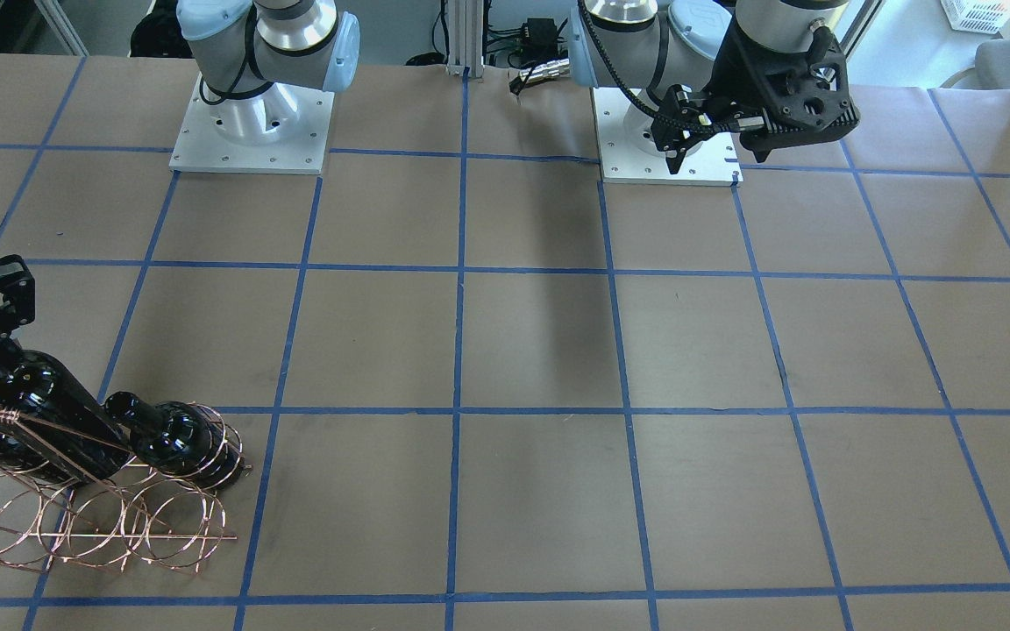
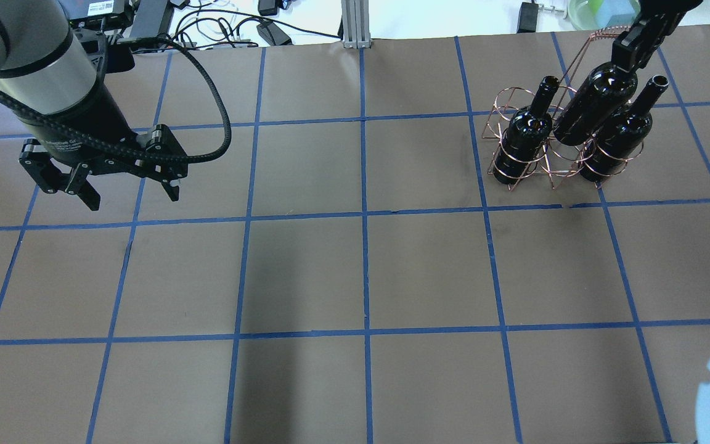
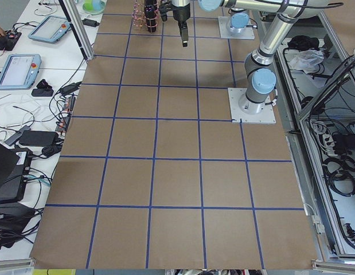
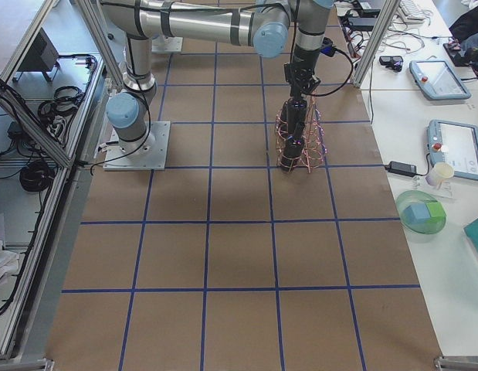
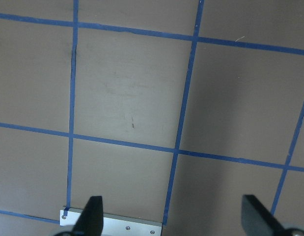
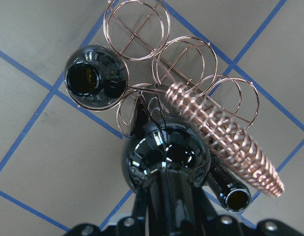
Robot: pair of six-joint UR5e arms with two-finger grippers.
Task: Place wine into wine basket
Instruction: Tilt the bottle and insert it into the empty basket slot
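The copper wire wine basket (image 2: 551, 168) stands at the table's far right, and also shows in the front view (image 1: 102, 521). Two black wine bottles (image 2: 522, 137) (image 2: 621, 137) stand upright in its loops. My right gripper (image 2: 633, 48) is shut on the neck of a third wine bottle (image 2: 595, 102). This bottle is tilted, with its base at the basket's middle loops beside the coiled handle (image 6: 225, 142). In the right wrist view the held bottle (image 6: 164, 160) fills the centre. My left gripper (image 2: 133, 198) is open and empty over the table's left side.
The left arm's base plate (image 1: 667, 171) lies behind the left gripper (image 1: 715, 151). The right arm's base plate (image 1: 251, 149) is farther along the robot's side. Blue tape lines grid the brown table. Cables and a post (image 2: 355, 24) lie past the far edge.
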